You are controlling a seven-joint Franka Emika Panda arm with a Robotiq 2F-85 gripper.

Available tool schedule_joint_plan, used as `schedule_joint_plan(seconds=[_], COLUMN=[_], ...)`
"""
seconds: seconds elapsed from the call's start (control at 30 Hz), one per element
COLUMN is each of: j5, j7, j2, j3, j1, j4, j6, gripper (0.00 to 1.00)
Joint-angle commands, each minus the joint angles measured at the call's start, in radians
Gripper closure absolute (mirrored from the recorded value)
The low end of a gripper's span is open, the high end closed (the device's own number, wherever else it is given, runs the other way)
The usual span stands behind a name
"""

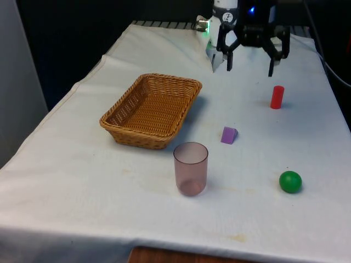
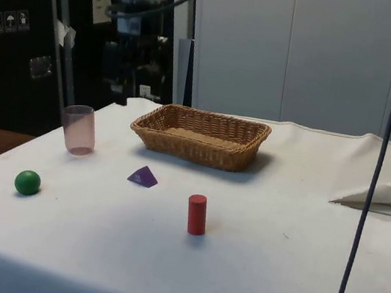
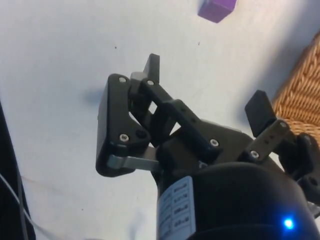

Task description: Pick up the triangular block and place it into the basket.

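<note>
A small purple triangular block (image 1: 229,135) lies on the white cloth between the wicker basket (image 1: 151,109) and the red cylinder. From the side it is the purple wedge (image 2: 144,176) in front of the basket (image 2: 201,135). My gripper (image 1: 250,64) hangs well above the table at the far end, behind the block, with its fingers spread wide and nothing between them. The wrist view has the gripper (image 3: 206,88) open over bare cloth, the purple block (image 3: 218,9) farther off, and the basket (image 3: 305,80) rim to one side.
A translucent pink cup (image 1: 191,168) stands just in front of the basket. A red cylinder (image 1: 277,97) stands upright towards the front view's right, and a green ball (image 1: 290,181) lies nearer the front edge on that side.
</note>
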Motion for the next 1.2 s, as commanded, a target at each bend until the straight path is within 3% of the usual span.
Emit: schedule_joint_plan(seconds=[0.0,0.43,0.73,0.8,0.97,1.17], j5=[-0.003,-0.001,-0.002,-0.001,-0.009,-0.005], j7=[0.015,0.074,0.06,0.062,0.063,0.06], j2=[0.007,0.111,0.17,0.169,0.22,0.24], j3=[-0.001,0.006,-0.008,-0.008,-0.013,-0.01], j1=[0.003,0.0,-0.005,-0.003,0.0,-0.003], j4=[-0.006,0.007,0.005,0.006,0.016,0.032], j6=[0.021,0.111,0.157,0.147,0.193,0.193], gripper=[0.0,0.0,0.0,0.0,0.0,0.0])
